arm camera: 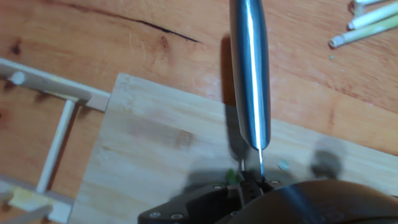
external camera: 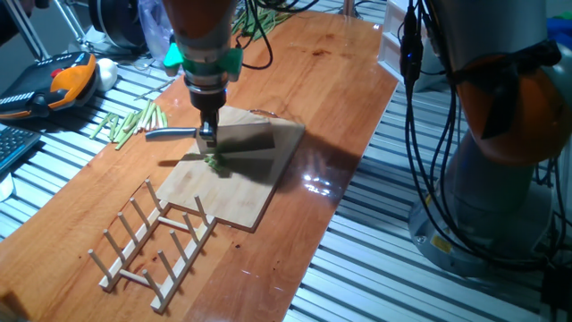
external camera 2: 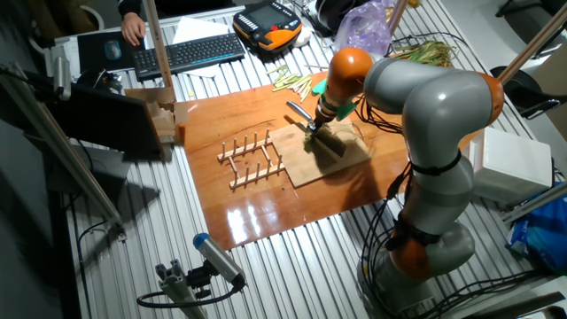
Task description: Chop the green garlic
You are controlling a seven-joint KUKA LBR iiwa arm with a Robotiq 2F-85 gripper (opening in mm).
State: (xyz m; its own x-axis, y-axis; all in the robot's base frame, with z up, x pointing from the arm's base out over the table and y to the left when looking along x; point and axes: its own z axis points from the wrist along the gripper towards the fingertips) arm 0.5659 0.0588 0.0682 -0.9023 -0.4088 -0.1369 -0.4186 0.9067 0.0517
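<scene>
The green garlic [external camera: 214,162] is a small cluster of short bright-green bits on the pale wooden cutting board [external camera: 259,192]. My gripper [external camera: 207,134] stands straight above it, shut on a knife. The knife's steel handle [external camera: 170,134] sticks out to the left and its dark blade [external camera: 250,143] lies to the right, edge down by the bits. In the hand view the steel handle [arm camera: 250,74] runs up the frame, and a green bit [arm camera: 231,177] shows on the board [arm camera: 155,155] beside the blade. In the other fixed view the gripper [external camera 2: 316,124] and knife [external camera 2: 330,142] are over the board [external camera 2: 341,159].
A wooden peg rack [external camera: 152,241] lies at the board's near left. A bundle of pale-green stalks [external camera: 130,123] lies left of the board. A leafy green bunch [external camera 2: 425,53] is at the table's far end. A teach pendant [external camera: 54,85] and a keyboard [external camera 2: 190,53] sit off the wooden top.
</scene>
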